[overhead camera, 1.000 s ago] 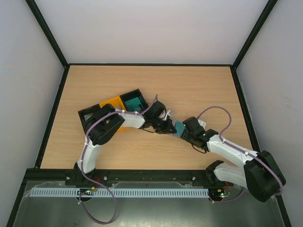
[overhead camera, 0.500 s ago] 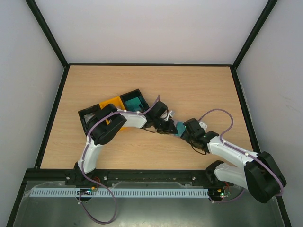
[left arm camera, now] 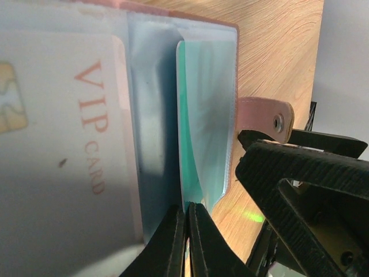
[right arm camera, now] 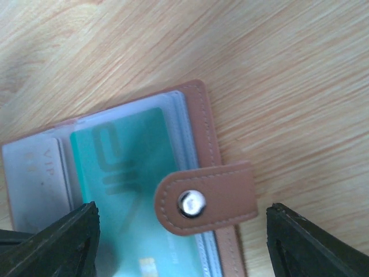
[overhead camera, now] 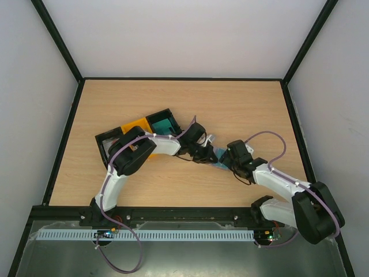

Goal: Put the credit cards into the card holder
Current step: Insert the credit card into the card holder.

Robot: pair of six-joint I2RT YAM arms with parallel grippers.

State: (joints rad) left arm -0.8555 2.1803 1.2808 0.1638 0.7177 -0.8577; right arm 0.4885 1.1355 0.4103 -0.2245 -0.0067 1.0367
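The card holder [right arm camera: 203, 124], brown with a snap strap [right arm camera: 207, 199], lies open on the table between both arms [overhead camera: 218, 156]. A teal credit card [right arm camera: 118, 173] sits inside one of its clear sleeves, and a pale VIP credit card [right arm camera: 34, 179] lies in the sleeve beside it. My left gripper [left arm camera: 187, 222] is shut on the lower edge of the teal card's sleeve [left arm camera: 204, 109]. My right gripper [right arm camera: 181, 242] hovers over the strap, its fingers [right arm camera: 55, 242] spread wide on either side and holding nothing.
A black tray holding teal cards [overhead camera: 164, 123], a yellow tray [overhead camera: 137, 126] and another black tray [overhead camera: 105, 144] stand behind the left arm. My right gripper's black finger [left arm camera: 300, 184] hangs close beside my left fingers. Dark frame rails border the table.
My right gripper's jaws have spread wide apart and shifted slightly over the card holder. The left gripper has stayed shut in place on the sleeve.
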